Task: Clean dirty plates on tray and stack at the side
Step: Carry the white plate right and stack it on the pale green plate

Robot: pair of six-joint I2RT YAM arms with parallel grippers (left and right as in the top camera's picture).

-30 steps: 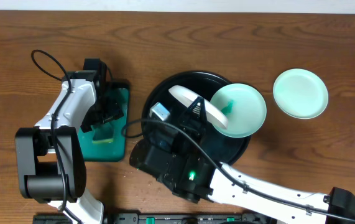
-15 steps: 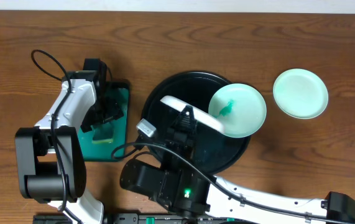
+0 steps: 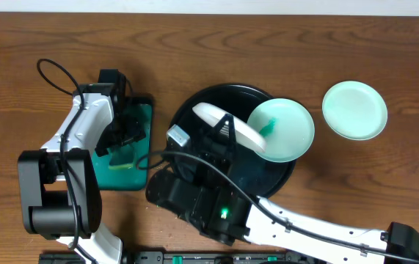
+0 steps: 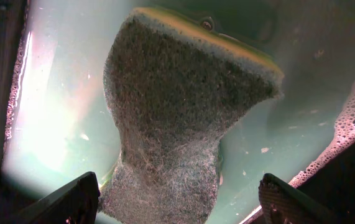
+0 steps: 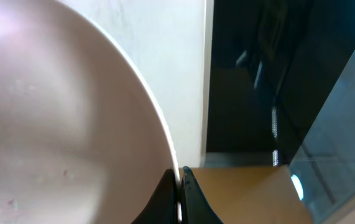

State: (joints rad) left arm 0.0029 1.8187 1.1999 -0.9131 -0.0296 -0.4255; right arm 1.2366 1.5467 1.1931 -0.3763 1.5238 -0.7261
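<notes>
The white plate (image 3: pixel 208 113) is tipped up on edge over the black tray (image 3: pixel 194 158). From overhead it reads as a narrow ellipse, with its long axis running from upper left to lower right across the tray's middle. Its hollow face looks to be turned toward the lower left, though the overhead angle makes that hard to confirm. The right gripper (image 5: pixel 179 186) is pinched tight on the plate's rim, one fingertip on each face, as the right wrist view shows close up.

There are three plates in all, one white and two mint. The smeared mint plate (image 3: pixel 290 136) lies flat with a green smear near its centre. It straddles the tray's right rim, partly on the tray and partly out over the table (image 3: pixel 48 37). The white plate's lower right end overlaps its left edge from above, and I cannot tell whether they touch. The clean mint plate (image 3: pixel 354 110) sits alone on the table, well apart to the right of the tray.

Left of the one black tray is one green tray (image 4: pixel 53 112) holding soapy water and one sponge (image 4: pixel 177 112). The left gripper (image 4: pixel 177 202) hangs over it with its jaws spread wide. The sponge stands between the fingers, which grip nothing.
</notes>
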